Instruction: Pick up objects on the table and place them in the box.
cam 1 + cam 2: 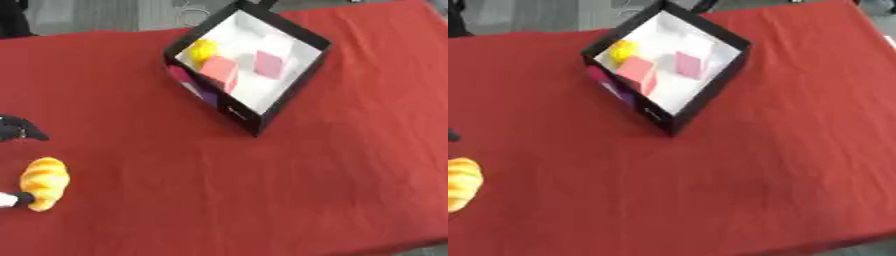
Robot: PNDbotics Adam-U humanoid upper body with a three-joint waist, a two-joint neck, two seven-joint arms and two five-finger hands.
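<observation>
A golden croissant-shaped toy [45, 182] lies on the red tablecloth at the far left. Only parts of my left hand [19, 129] show at the left edge: one black finger above the toy and apart from it, and a black-tipped white one [12, 199] touching its lower end. They are spread wide, not closed round the toy. The black box [278, 107] with a white inside stands at the top centre, turned cornerwise. In it lie a yellow object [201, 50], a salmon block [220, 71] and a pink block [271, 62]. My right hand shows in neither view.
The red cloth [332, 190] covers the table, whose far edge meets grey floor at the top and whose near edge shows at the bottom right corner.
</observation>
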